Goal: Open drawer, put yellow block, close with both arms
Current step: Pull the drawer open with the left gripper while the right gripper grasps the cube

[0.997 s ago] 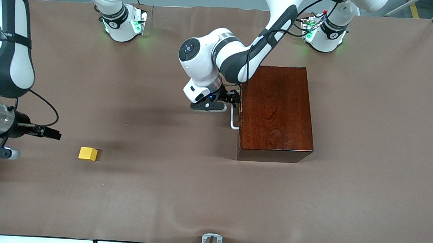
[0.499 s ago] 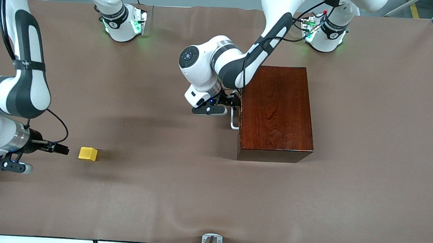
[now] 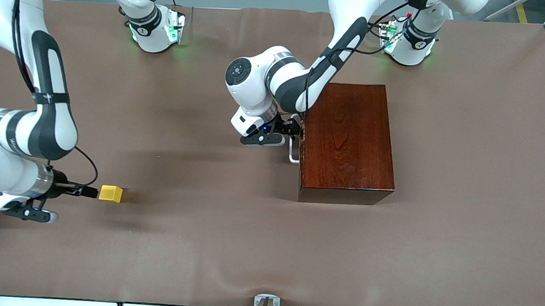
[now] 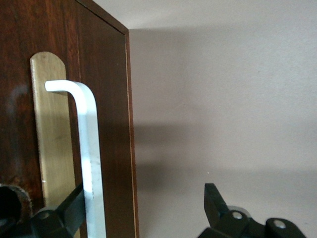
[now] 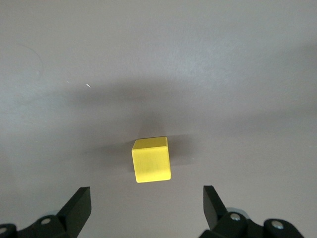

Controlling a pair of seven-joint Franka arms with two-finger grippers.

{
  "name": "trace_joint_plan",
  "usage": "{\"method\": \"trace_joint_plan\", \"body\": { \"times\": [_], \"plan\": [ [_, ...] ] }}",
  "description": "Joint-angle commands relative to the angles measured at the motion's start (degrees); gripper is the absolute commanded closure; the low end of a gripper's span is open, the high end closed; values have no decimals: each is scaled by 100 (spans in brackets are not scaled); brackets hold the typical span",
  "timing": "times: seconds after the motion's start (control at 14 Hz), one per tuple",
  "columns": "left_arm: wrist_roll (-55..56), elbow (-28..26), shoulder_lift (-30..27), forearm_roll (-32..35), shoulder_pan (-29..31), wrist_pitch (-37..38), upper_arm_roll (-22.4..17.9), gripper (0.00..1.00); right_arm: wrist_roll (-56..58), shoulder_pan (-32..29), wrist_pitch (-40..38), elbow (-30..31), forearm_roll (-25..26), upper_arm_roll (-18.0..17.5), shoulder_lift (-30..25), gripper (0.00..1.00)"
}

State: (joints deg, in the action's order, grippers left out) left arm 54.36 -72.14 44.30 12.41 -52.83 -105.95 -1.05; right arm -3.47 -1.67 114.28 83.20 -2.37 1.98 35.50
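Drawer (image 3: 301,140) is shut, flush in the wooden box (image 3: 347,141). Left gripper (image 3: 294,129) is at the white handle (image 4: 88,153), fingers apart: one finger (image 4: 64,213) sits between the bar and the drawer face, the other (image 4: 214,201) is well clear on the open side, so the bar is between them but not clamped.

Right gripper (image 3: 91,191) is still well above the table (image 3: 200,243), coming down, fingers spread wide. The yellow block (image 5: 151,159) lies well below the fingertips, roughly centred on the gap, not yet between them.

Risks, as I read it:
- Left grip is near one end of the handle, not mid-bar. An off-centre pull could cock the drawer so it binds, or drag the whole box across the table.
- If the fingers close with the bar off-centre, it may slip out on the pull.
- Right: block is small and loose. A fingertip that clips it on the advance would push it away instead of straddling it.
- Block arriving before the drawer is open leaves nowhere to drop it.
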Motion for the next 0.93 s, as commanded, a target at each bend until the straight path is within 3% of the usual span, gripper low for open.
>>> {"method": "trace_joint_plan", "body": {
  "times": [0.0, 0.85],
  "plan": [
    [294, 103, 61, 60, -60, -417, 43, 0, 13, 9, 112, -85, 132, -22, 334, 0],
    [409, 103, 96, -248, -113, -1305, 219, 0, 110, -35, 428, 346, 26, -31, 669, 0]
  ]
}}
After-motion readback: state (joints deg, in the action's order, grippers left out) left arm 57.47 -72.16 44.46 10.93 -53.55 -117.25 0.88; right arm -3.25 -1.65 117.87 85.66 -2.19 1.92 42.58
